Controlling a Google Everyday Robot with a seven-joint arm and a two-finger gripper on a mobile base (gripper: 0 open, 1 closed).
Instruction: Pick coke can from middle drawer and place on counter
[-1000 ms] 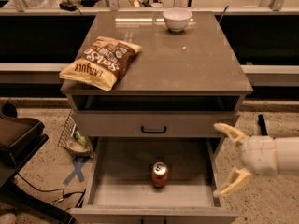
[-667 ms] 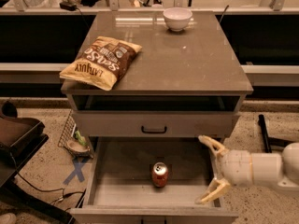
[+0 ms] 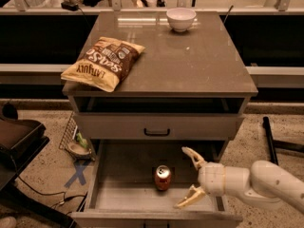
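Observation:
The coke can [image 3: 163,177] stands upright on the floor of the open middle drawer [image 3: 114,196], near its centre. My gripper [image 3: 191,178] is open, reaching in from the right above the drawer. Its two pale fingers spread towards the can, just right of it and not touching it. The counter [image 3: 199,61] is the glossy grey-brown top of the cabinet above.
A brown-yellow chip bag [image 3: 103,63] lies on the counter's left front. A white bowl [image 3: 181,19] stands at the counter's back. A closed drawer front with a black handle [image 3: 156,132] sits above the open drawer. A dark object [image 3: 19,137] stands on the floor at left.
My gripper has moved left from beside the cabinet to over the open drawer, closer to the can. The can has not moved.

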